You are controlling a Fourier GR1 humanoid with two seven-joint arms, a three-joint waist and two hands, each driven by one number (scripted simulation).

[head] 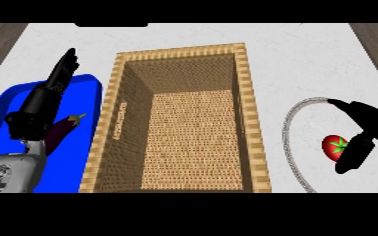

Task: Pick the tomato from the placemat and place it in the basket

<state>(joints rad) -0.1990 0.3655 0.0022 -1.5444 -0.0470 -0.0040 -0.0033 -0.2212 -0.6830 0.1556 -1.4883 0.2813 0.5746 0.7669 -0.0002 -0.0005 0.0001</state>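
Observation:
A red tomato [334, 147] with a green stem lies on a white round placemat [295, 130] with a grey rim, at the right of the counter. My right hand [360, 130] comes in from the right edge just beside the tomato. One part of it reaches out above the tomato, another touches the tomato's right side, and the hand is spread open around it. The woven basket [177, 125], a deep rectangle, stands in the middle with nothing in it. My left hand [46, 97] rests open at the left, fingers up.
A blue tray [77, 145] lies left of the basket, touching its wall, with a purple eggplant [65, 126] on it, partly behind my left hand. White counter runs behind the basket and between the basket and the placemat.

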